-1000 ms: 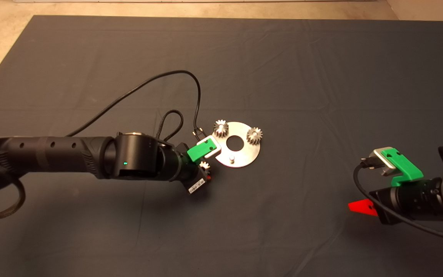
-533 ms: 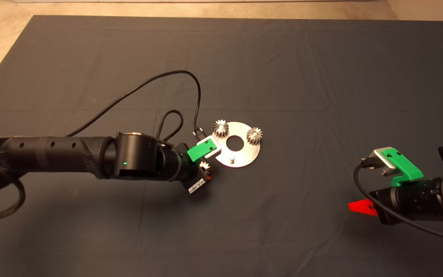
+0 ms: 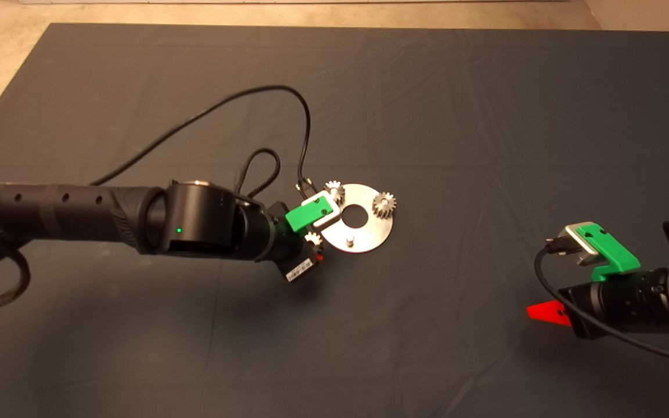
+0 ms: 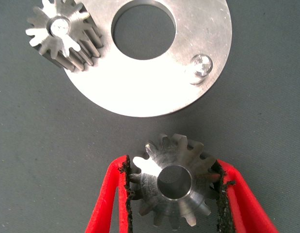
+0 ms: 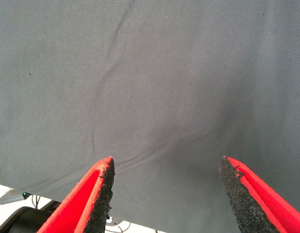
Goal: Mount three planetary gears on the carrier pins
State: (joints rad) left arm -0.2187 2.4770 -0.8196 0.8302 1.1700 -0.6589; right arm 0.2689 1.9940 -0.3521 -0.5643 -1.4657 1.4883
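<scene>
**Third planetary gear held beside the carrier disc**

The planetary gear (image 4: pixel 173 187) sits clamped between the left gripper (image 4: pixel 173 194)'s two red fingers, jaws narrow around its teeth, just beside the silver disc (image 3: pixel 369 232) at its left edge. Two more gears (image 3: pixel 384 204) already sit on pins; one carrier pin (image 4: pixel 201 64) stands bare. The right gripper (image 5: pixel 166 189) waits well apart at the mat (image 3: pixel 427 104)'s lower right, jaws wide and holding nothing.
</scene>
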